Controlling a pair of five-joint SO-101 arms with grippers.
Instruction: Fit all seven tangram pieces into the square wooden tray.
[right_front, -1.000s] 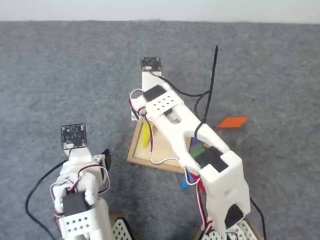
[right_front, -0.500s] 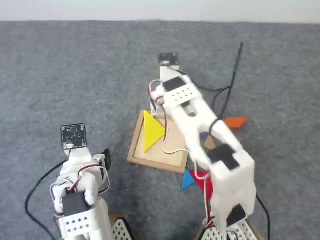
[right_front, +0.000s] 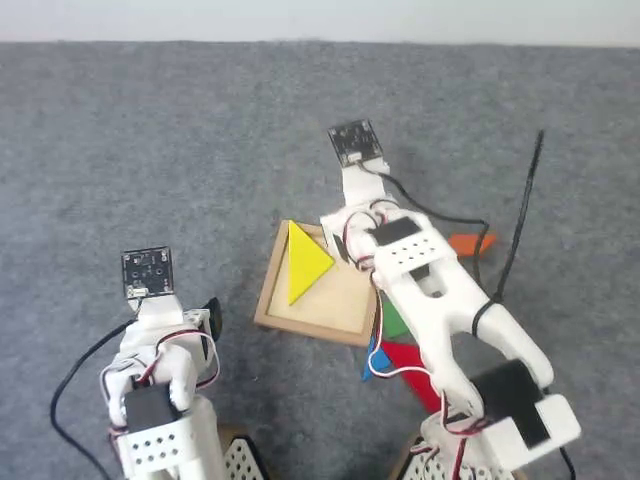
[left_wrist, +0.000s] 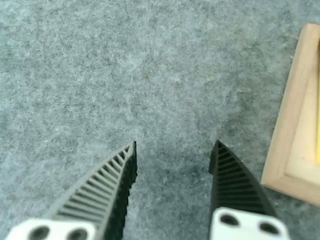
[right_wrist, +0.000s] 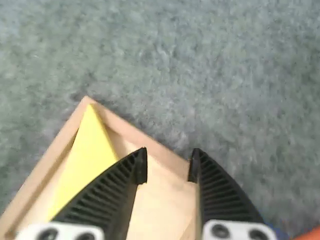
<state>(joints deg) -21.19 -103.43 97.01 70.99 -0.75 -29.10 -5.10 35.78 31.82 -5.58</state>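
Note:
The square wooden tray (right_front: 268, 282) lies mid-table with a yellow triangle (right_front: 304, 262) flat in its left part. My right gripper (right_wrist: 168, 152) is open and holds nothing; it hovers over the tray's far corner (right_wrist: 125, 127), beside the yellow triangle (right_wrist: 85, 160). On the carpet to the right of the tray lie an orange parallelogram (right_front: 470, 242), a green piece (right_front: 396, 325), a red triangle (right_front: 408, 361) and a blue piece (right_front: 376, 361), partly under the right arm. My left gripper (left_wrist: 176, 145) is open over bare carpet, left of the tray's edge (left_wrist: 295, 130).
Grey carpet covers the whole table. The left arm (right_front: 160, 380) is folded at the front left. The right arm (right_front: 440, 310) stretches from its base at the front right up along the tray's right side, trailing a black cable (right_front: 520, 225).
The right arm has swung rightward off the tray's left part, uncovering the yellow triangle lying there. The left arm has not moved.

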